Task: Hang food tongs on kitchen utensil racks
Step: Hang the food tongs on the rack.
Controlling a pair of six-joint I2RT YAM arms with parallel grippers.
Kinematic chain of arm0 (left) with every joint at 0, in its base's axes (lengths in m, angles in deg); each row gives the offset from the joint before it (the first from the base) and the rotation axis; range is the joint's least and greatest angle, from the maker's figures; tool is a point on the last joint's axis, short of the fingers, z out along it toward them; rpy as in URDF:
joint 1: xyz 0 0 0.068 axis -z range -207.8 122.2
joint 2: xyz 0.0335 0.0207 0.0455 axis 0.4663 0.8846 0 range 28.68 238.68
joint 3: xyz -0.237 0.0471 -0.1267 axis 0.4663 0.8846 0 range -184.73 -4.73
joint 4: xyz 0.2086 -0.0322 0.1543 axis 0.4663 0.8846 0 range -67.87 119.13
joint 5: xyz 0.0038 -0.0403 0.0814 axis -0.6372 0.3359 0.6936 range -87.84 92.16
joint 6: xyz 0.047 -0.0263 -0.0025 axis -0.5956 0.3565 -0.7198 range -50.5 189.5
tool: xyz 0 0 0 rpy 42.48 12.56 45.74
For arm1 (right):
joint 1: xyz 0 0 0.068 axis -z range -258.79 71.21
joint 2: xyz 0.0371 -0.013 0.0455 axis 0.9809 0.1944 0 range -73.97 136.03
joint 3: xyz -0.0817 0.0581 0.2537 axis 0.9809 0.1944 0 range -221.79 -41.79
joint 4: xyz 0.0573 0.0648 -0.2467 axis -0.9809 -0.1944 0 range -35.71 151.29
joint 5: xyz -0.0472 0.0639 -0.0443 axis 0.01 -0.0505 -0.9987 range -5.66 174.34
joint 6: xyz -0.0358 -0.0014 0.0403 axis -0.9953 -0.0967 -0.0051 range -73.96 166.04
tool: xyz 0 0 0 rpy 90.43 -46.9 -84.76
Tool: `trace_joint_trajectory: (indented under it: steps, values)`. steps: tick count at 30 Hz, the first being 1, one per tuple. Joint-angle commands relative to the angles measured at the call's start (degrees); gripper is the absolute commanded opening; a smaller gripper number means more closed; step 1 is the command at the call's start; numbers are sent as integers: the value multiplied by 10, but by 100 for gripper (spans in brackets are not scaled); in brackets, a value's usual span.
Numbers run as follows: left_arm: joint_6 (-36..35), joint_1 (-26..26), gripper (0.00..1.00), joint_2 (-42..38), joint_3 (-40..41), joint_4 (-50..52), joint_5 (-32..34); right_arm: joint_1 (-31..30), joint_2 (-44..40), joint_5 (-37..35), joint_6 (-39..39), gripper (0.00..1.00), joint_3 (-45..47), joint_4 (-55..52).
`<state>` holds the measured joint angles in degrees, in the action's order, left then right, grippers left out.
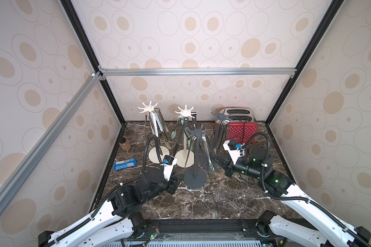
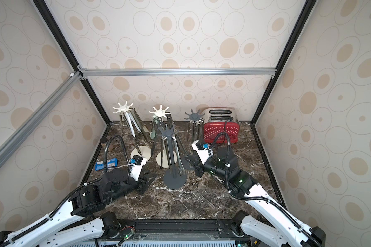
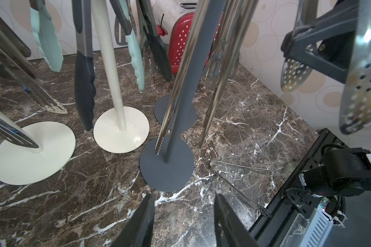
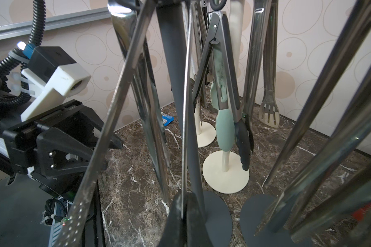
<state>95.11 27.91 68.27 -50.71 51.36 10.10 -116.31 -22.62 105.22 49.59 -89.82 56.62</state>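
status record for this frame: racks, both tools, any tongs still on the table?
racks: two cream racks, two dark grey racks, all upright, tongs hanging on each
left tool: open, empty, raised by the front grey rack
right tool: shut on one arm of perforated steel tongs beside the front grey pole
loose tongs: one steel pair flat on marble table
hooked yet: cannot tell

This is a robotics test cell dressed as a kitchen. Circle-patterned wall panels (image 1: 191, 32) sit in an aluminium frame (image 1: 197, 71). A marble-look tabletop (image 1: 201, 203) carries a red toaster (image 1: 242, 128) and racks (image 1: 195, 180) hung with tongs (image 4: 224, 126). Two white robot arms (image 1: 90, 218) rise from a black rail (image 1: 201, 224) at the front edge.
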Motion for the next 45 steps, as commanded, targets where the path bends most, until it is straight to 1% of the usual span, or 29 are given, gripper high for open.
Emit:
trace_joint_trajectory:
  steps: [1, 12, 21, 25, 28, 30, 33, 35, 38, 40, 45]
  values:
    - [-10, -3, 46, -3, -7, -6, -1, -6, 11, -12, 5, 1, 21, -28]
    - [-11, -3, 48, -4, -5, -6, -1, -6, 24, -23, 7, 12, 26, -24]
    - [-11, -3, 49, -6, -6, -3, -4, -7, 25, -26, 9, 13, 26, -21]
    - [-10, -3, 55, -2, -12, 1, -15, -7, 26, -29, 10, 16, 27, -23]
    - [-8, -3, 57, 10, -26, 12, -32, -7, 23, -39, 10, 23, 28, -29]
    - [-6, -3, 57, 26, -41, 25, -45, -6, 19, -49, 11, 34, 30, -32]
    - [-3, -1, 53, 57, -72, 52, -65, -7, 10, -69, 11, 42, 32, -40]
    - [-2, 15, 51, 72, -93, 66, -52, -6, 2, -81, 11, 45, 32, -48]
    - [-1, 59, 51, 80, -119, 103, 9, -7, -7, -94, 10, 47, 34, -58]
    - [6, 70, 50, 80, -130, 110, 29, -6, -11, -99, 10, 49, 35, -63]
    - [21, 72, 47, 70, -131, 91, 18, -7, -18, -126, 13, 50, 33, -86]
